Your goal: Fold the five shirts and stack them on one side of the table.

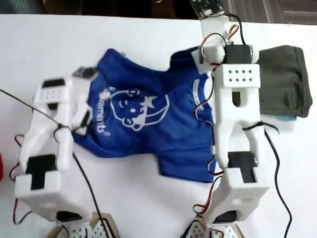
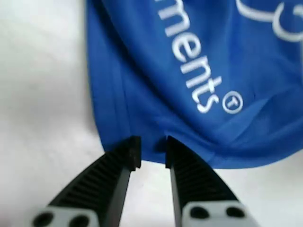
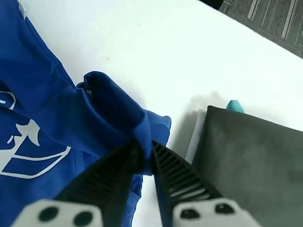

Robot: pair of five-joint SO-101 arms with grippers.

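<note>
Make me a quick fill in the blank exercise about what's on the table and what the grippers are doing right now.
1. The spread-out shirt with white print is ____ in colour.
2. The right gripper is ____ on a bunched-up part of that shirt.
3. The folded dark shirt lies on the table on the ____ arm's side.

Missing words: blue; shut; right.
</note>
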